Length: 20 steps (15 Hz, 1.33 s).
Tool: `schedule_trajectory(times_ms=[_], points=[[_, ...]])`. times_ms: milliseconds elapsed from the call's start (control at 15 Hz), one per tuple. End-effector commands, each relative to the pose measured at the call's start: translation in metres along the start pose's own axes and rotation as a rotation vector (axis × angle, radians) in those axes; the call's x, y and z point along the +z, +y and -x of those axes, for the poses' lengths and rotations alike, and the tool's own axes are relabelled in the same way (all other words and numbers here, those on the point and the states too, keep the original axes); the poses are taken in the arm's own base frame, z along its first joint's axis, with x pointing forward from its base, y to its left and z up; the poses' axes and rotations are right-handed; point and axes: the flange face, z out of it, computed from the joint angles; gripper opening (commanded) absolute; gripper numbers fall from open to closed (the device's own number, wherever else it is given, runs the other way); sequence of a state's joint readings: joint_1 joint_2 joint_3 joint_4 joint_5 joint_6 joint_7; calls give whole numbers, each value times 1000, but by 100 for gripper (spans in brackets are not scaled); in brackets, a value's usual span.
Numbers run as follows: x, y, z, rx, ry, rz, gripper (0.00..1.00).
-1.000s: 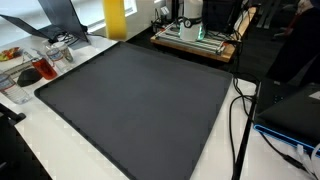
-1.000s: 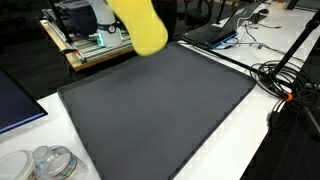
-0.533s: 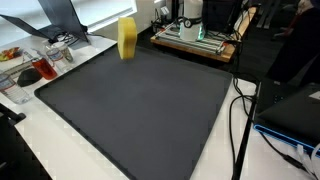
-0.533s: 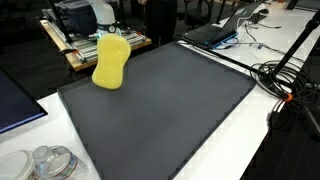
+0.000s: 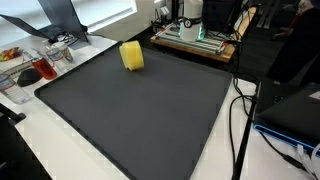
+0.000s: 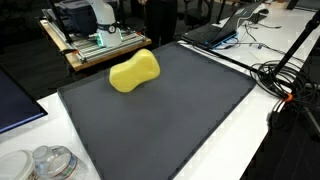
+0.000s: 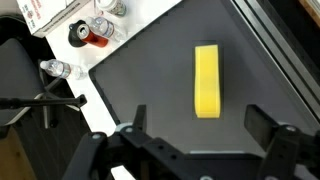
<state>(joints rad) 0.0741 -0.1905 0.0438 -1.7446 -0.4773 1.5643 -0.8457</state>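
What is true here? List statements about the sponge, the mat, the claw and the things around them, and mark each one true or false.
1. The yellow sponge lies on the dark mat. True.
2. The claw is shut on the sponge. False: its jaws stand open above the mat, apart from the sponge.
3. The sponge sits in the middle of the mat. False: it lies near one edge.
4. The bottles stand on the mat. False: they are on the white table beside it.
5. Cables lie on the table next to the mat. True.
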Motion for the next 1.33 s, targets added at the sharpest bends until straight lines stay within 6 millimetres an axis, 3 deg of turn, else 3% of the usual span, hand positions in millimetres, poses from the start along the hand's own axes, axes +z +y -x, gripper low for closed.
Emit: schedule_trajectory(times_ms=[0, 267, 867, 1267], points=[[2, 2, -4, -1, 39, -29, 100], [11, -2, -20, 3, 82, -63, 100], [37, -28, -88, -64, 141, -115, 100], [70, -45, -135, 6, 88, -137, 100]])
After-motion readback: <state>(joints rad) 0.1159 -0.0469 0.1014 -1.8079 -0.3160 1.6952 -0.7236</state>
